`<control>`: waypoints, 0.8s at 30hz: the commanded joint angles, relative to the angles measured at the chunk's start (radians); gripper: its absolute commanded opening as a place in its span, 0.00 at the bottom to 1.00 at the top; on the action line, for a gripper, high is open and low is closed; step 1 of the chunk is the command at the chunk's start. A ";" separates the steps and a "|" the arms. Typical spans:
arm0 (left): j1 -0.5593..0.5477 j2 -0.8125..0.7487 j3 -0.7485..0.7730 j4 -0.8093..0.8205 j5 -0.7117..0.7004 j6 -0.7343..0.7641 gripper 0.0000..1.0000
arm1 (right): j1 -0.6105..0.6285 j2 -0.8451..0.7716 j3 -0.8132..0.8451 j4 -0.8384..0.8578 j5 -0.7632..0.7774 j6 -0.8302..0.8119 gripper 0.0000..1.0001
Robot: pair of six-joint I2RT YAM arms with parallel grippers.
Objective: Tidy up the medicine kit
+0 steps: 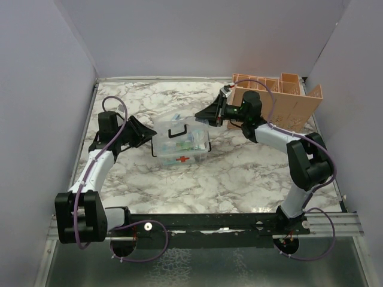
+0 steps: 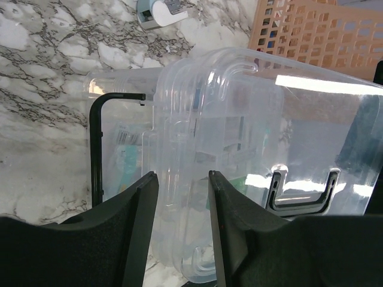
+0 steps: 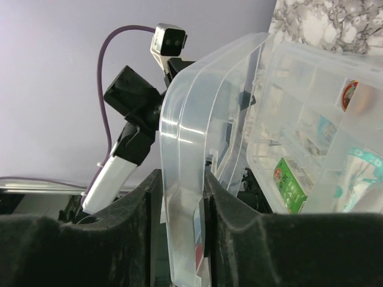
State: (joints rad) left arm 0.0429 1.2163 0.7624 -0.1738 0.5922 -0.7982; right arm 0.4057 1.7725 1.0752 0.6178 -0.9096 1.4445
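Marble table (image 1: 239,173), from above: pale walls close in the veined top where I run both arms. The medicine kit (image 1: 179,143) sits mid-table, well apart from the peach slotted organizer (image 1: 281,98) in the far right corner.
Arms, from above: left gripper (image 1: 148,133) meets the kit's left end and right gripper (image 1: 210,115) its far right end. I cannot read either pair of jaws from up here.
Left wrist: fingers (image 2: 140,233) straddle the rim of the clear lid (image 2: 239,119), drawn partly in around it. Whether the pads press the plastic I cannot tell. The black handle (image 2: 96,149) shows at left. A small white item (image 2: 158,13), too cropped to name, lies on the marble beyond.
Right wrist: fingers (image 3: 137,239) sit tight against both faces of the lid's edge, which I judge to be a grip. The lid stands angled away from the compartmented tray (image 3: 311,119).
Contents: several compartments hold packets, among them a green carton (image 3: 290,182).
Progress: by my judgement well along, with the kit open and the tray stocked. The lid is not yet down or latched. The white item may be one piece left to pack.
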 commanded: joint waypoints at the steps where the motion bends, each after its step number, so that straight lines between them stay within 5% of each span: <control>1: -0.020 0.025 -0.012 0.004 0.013 0.014 0.41 | -0.038 -0.008 -0.022 -0.141 0.029 -0.018 0.36; 9: -0.031 0.032 -0.024 -0.056 -0.061 0.043 0.40 | -0.059 -0.021 0.018 -0.370 0.018 -0.196 0.68; 24: -0.031 0.066 -0.004 -0.105 -0.096 0.072 0.43 | -0.134 -0.064 0.132 -0.873 0.213 -0.583 0.75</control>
State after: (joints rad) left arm 0.0174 1.2419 0.7647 -0.1692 0.5640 -0.7780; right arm 0.3191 1.7195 1.1786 -0.0032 -0.8600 0.9546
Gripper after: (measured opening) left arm 0.420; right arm 0.744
